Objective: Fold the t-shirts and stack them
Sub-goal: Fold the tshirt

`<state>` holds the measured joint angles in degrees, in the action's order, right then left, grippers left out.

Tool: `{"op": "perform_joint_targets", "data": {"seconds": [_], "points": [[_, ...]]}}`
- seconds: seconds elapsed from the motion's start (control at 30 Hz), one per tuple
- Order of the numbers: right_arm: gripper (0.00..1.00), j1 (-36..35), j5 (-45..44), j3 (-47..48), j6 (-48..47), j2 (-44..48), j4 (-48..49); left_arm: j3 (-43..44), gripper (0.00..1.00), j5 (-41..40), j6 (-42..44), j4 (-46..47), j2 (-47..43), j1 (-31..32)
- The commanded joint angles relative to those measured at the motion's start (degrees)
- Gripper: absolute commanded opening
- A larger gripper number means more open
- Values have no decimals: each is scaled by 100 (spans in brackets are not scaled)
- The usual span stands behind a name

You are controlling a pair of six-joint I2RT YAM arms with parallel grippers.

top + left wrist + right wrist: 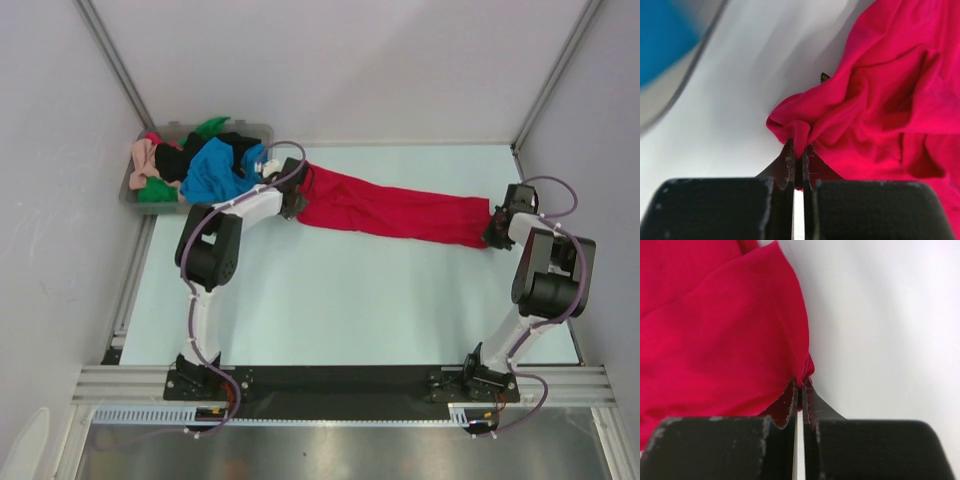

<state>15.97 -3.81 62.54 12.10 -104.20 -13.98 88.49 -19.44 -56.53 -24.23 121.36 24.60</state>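
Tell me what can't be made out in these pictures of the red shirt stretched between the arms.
Top view: the red t-shirt is bunched long; collar and sleeves are lost in its folds.
Top view: the heaped shirts in the bin cover one another; their number is unclear.
Left wrist view: a blue-grey shape is blurred and cut off by the edge.
Left wrist view: a dark speck behind the cloth is too small to name.

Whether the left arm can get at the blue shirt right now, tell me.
Likely not yet: its jaws are shut on the red shirt; the blue shirt lies close by, on top of the bin pile.
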Motion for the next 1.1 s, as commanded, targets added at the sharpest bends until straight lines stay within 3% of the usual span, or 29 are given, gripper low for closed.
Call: {"op": "perform_joint_targets", "data": {"seconds": [0.0, 0.23, 0.43, 0.6, 0.8, 0.93, 1.07], "points": [[0, -49, -76, -487, 256, 662, -413, 607, 0, 91, 1029, 261, 361, -148], [0, -638, -146, -1622, 907, 2017, -781, 1880, 0, 1106, 2145, 462, 1169, -377], [0, -1753, -331, -2211, 1601, 2938, -1326, 3215, 0, 1837, 2664, 682, 2056, -474], [0, -2719, -585, -2597, 2532, 3774, -1871, 4149, 1, 1891, 3060, 673, 2594, -500], [0, -3827, -419, -2941, 3377, 4329, -2522, 4748, 5, 2541, 2736, 1366, 2998, -588], [0, -5406, -357, -3125, 4420, 4216, -2681, 4992, 4, 2954, 2192, 1790, 3314, -579], [0, -6508, -278, -3135, 5161, 3961, -2435, 5310, 1, 2972, 1717, 2070, 3605, -518]]}}
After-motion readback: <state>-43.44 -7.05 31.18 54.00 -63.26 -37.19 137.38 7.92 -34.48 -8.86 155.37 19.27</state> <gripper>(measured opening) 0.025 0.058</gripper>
